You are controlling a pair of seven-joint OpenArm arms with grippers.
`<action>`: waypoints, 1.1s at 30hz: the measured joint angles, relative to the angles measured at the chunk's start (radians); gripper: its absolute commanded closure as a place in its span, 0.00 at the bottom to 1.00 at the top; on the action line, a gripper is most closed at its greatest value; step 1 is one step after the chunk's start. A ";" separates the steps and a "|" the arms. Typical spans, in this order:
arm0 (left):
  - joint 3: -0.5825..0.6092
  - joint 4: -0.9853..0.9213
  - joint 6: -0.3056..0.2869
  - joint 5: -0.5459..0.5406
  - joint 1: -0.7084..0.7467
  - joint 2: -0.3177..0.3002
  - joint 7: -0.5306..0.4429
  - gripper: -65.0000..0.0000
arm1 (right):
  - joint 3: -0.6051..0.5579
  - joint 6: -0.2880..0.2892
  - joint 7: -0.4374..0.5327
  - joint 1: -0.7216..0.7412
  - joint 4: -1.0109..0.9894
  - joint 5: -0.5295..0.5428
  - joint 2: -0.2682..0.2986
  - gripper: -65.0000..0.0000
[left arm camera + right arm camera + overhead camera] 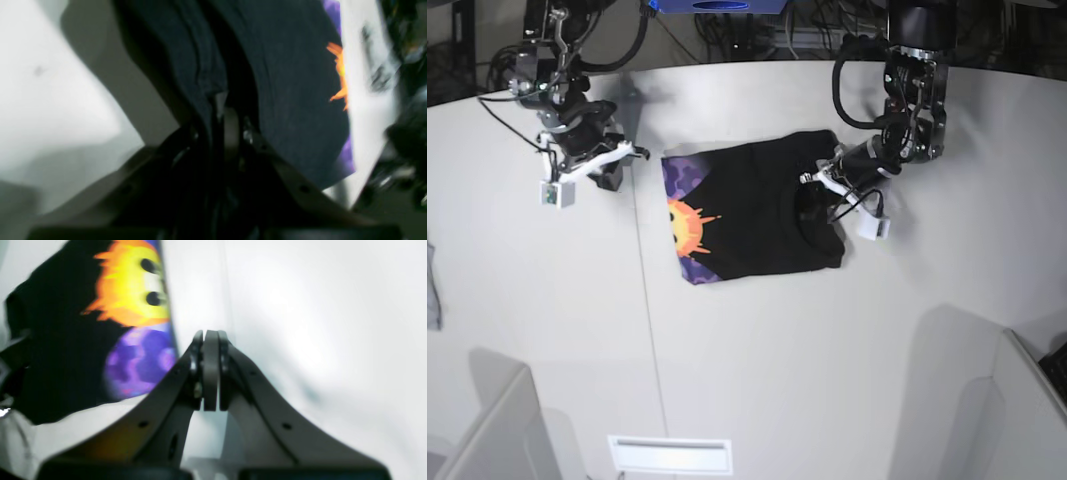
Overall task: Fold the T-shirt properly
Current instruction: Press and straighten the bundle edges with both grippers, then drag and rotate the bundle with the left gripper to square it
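Observation:
The black T-shirt (747, 205) lies partly folded on the white table (727, 380), with its orange sun and purple print showing along the left edge. My left gripper (812, 200) sits over the shirt's right side. In the left wrist view the left gripper (222, 110) has its jaws drawn together on a bunched fold of the T-shirt (287, 83). My right gripper (622, 155) hovers left of the shirt, apart from it. In the right wrist view the right gripper (210, 340) is shut on nothing, and the T-shirt (66, 350) lies to its left.
A small grey cloth scrap (432, 290) lies at the table's far left edge. Grey partition panels stand at the bottom left (487, 430) and bottom right (1017, 410). A white slot (670, 453) sits at the front edge. Cables and gear crowd the back.

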 measured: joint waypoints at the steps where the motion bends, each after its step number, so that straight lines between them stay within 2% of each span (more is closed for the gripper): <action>1: 0.001 0.011 0.000 0.032 -0.011 0.000 0.031 1.00 | 0.016 0.000 0.001 -0.005 0.000 0.000 0.000 1.00; 4: 0.001 0.047 0.001 0.087 -0.014 0.004 0.061 1.00 | 0.058 0.000 0.000 -0.018 0.000 -0.002 -0.009 1.00; 8: 0.007 0.115 0.002 0.219 -0.041 0.006 0.171 1.00 | 0.129 0.001 0.003 -0.027 0.000 0.003 -0.063 1.00; 12: 0.032 0.142 0.003 0.348 -0.103 -0.006 0.252 1.00 | 0.209 0.100 0.005 -0.046 0.000 -0.004 -0.101 1.00; 16: 0.172 0.150 0.008 0.344 -0.157 -0.097 0.264 1.00 | 0.300 0.171 -0.003 -0.048 0.000 0.000 -0.169 1.00; 21: 0.387 0.150 0.011 0.322 -0.241 -0.180 0.267 1.00 | 0.373 0.211 -0.003 -0.052 0.000 -0.005 -0.181 1.00; 22: 0.430 0.150 -0.006 0.318 -0.261 -0.189 0.267 1.00 | 0.380 0.212 -0.003 -0.054 0.000 -0.005 -0.181 1.00; 26: 0.532 0.150 -0.148 0.319 -0.316 -0.198 0.239 1.00 | 0.383 0.218 -0.001 -0.071 0.000 -0.004 -0.182 1.00; 33: 0.703 0.143 -0.246 0.322 -0.448 -0.231 0.211 1.00 | 0.384 0.218 0.000 -0.070 0.000 -0.005 -0.183 1.00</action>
